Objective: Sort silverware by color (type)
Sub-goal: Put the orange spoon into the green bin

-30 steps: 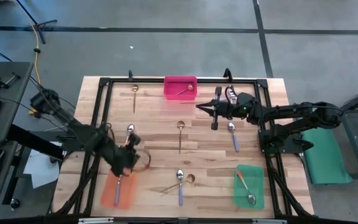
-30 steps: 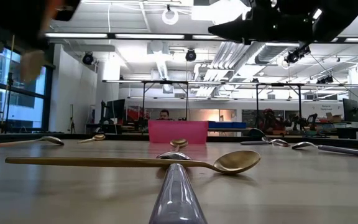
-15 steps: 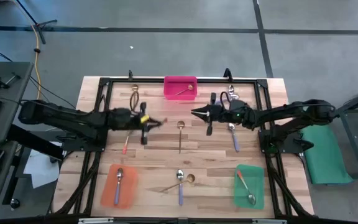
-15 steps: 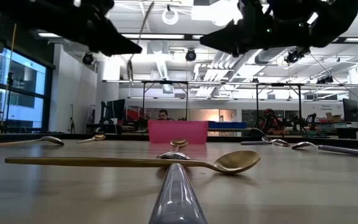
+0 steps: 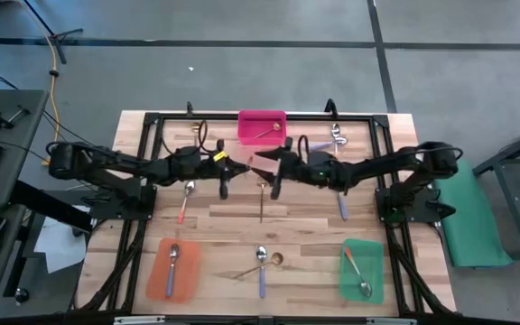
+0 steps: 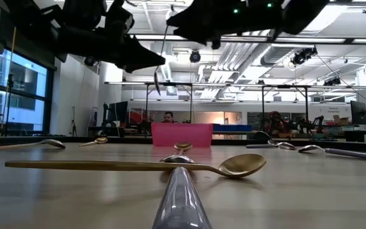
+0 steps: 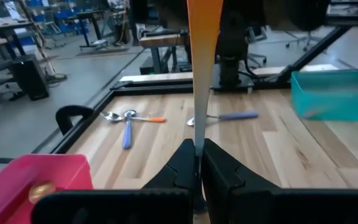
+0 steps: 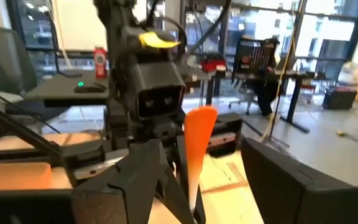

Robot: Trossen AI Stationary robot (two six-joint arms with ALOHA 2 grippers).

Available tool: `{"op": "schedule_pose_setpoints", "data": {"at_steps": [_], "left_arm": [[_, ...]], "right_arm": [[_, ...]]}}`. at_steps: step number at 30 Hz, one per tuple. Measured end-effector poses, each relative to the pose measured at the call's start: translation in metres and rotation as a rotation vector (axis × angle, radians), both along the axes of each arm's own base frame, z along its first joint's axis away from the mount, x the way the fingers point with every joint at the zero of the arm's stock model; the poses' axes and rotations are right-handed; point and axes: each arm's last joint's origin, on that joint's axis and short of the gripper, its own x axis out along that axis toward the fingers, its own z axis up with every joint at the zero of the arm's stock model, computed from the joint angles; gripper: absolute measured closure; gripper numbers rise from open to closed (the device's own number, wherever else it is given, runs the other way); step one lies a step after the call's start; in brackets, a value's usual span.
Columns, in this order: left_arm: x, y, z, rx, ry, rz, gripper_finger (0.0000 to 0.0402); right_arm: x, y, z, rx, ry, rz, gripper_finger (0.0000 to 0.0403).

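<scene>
Both my arms meet above the middle of the wooden table [image 5: 368, 194], just in front of the pink tray [image 5: 262, 127]. My left gripper [image 7: 197, 163] is clamped on an orange-handled spoon [image 7: 202, 56] — handle jutting toward the right arm. My right gripper [image 5: 264, 168] stands partly open around that handle — not gripping it. Other spoons lie scattered on the table.

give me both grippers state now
left gripper: shut on the orange-handled spoon, held over mid-table.
right gripper: open, fingers either side of that spoon's handle.
</scene>
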Motion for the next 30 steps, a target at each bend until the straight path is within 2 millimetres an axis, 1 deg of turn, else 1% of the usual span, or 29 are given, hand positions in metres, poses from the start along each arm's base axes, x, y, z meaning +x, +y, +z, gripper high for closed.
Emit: {"op": "schedule_pose_setpoints", "data": {"at_steps": [7, 10, 13, 17, 18, 19, 22, 26, 30], "left_arm": [[0.001, -0.001, 0.001, -0.010, -0.016, -0.026, 0.0401], [0.001, -0.002, 0.001, -0.020, -0.015, -0.039, 0.0401], [0.001, -0.002, 0.001, -0.030, -0.016, -0.039, 0.0401], [0.001, -0.002, 0.001, -0.029, -0.017, -0.045, 0.0399], [0.001, -0.002, 0.001, -0.030, -0.018, -0.042, 0.0398], [0.001, -0.002, 0.001, -0.029, -0.018, -0.043, 0.0396], [0.001, -0.002, 0.001, -0.039, -0.019, -0.042, 0.0389], [0.001, -0.002, 0.002, -0.058, -0.028, -0.036, 0.0370], [0.001, -0.002, 0.001, -0.058, -0.024, -0.033, 0.0341]], "right_arm": [[0.020, -0.005, -0.001, 0.029, 0.024, 0.027, 0.0196], [0.025, -0.006, -0.003, 0.045, 0.044, 0.054, 0.0216], [0.029, -0.005, -0.003, 0.060, 0.058, 0.071, 0.0262], [0.030, -0.005, -0.003, 0.063, 0.077, 0.076, 0.0363], [0.031, -0.006, -0.003, 0.060, 0.079, 0.077, 0.0381], [0.031, -0.006, -0.002, 0.051, 0.082, 0.075, 0.0390], [0.031, -0.006, -0.003, 0.061, 0.082, 0.076, 0.0380], [0.028, -0.004, 0.001, 0.060, 0.090, 0.077, 0.0395], [0.019, -0.003, 0.015, 0.072, 0.104, 0.075, 0.0397]]}}
